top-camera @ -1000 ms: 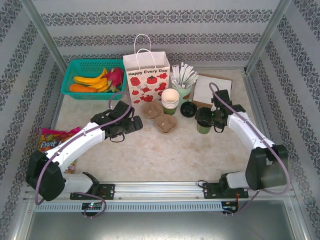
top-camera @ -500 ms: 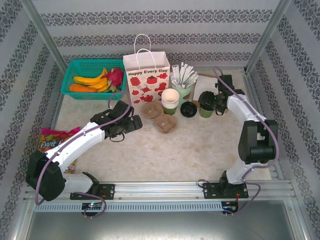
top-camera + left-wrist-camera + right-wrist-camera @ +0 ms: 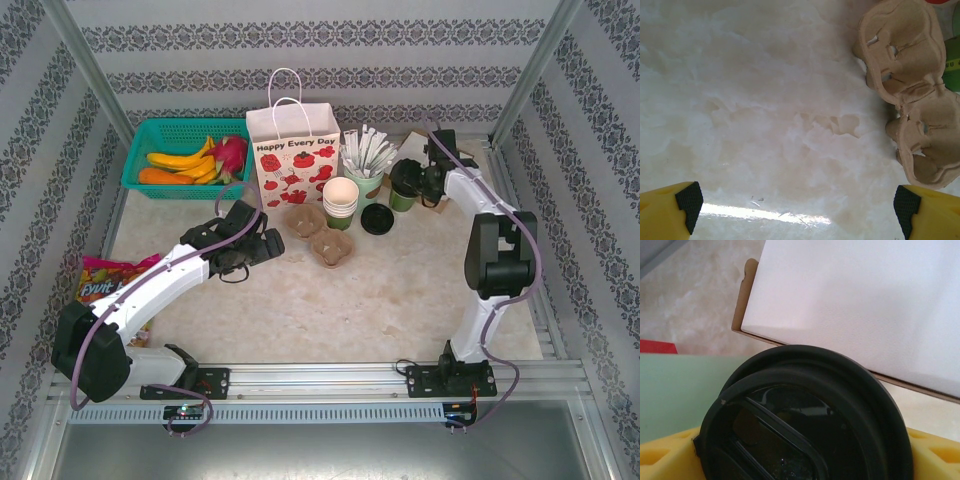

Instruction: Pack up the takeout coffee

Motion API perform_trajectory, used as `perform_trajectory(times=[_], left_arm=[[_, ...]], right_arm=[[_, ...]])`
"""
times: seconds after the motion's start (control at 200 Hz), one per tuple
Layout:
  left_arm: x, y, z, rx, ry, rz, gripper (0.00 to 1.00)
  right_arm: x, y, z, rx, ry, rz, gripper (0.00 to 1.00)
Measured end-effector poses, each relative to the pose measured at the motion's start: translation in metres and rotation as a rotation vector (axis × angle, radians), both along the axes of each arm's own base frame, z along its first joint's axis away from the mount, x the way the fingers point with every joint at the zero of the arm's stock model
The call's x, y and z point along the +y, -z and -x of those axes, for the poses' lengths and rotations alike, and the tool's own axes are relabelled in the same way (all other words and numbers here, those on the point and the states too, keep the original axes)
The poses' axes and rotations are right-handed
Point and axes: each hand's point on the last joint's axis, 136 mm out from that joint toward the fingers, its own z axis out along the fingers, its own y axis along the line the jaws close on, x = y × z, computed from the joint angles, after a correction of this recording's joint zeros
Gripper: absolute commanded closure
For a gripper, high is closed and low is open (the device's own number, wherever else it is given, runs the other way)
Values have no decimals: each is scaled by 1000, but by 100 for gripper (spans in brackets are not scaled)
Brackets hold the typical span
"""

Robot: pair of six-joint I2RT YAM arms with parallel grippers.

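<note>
The takeout coffee [image 3: 404,186], a small green cup with a black lid [image 3: 805,430], sits between the yellow fingers [image 3: 932,457] of my right gripper [image 3: 418,184], which is shut on it. It hangs at the back right, beside the green cup of white sticks [image 3: 366,163] and over the white box [image 3: 865,300]. The paper bag [image 3: 293,150] stands upright further left at the back. My left gripper [image 3: 268,246] is open and low over the table, its pads [image 3: 689,204] wide apart, just left of the cardboard cup carrier [image 3: 910,100].
A loose black lid [image 3: 377,218] lies by a stack of lidless cups [image 3: 340,200]. A teal basket [image 3: 150,135] of fruit stands at the back left. A snack bag [image 3: 105,280] lies at the left edge. The near half of the table [image 3: 350,310] is bare.
My right arm has carried the coffee cup from the middle right of the table back to beside the stick cup. The left arm has not moved.
</note>
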Motion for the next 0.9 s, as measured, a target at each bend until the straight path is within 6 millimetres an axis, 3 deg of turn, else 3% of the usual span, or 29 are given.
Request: perform_trajectory(times=[0.165,0.899], left_arm=[[1,0,-1,1,-4,3,0],[-6,-7,-4,7,12,70,0]], right_arm=[[1,0,-13,7,-3,-2,12],[-3,-7,-5,55,-20,33,3]])
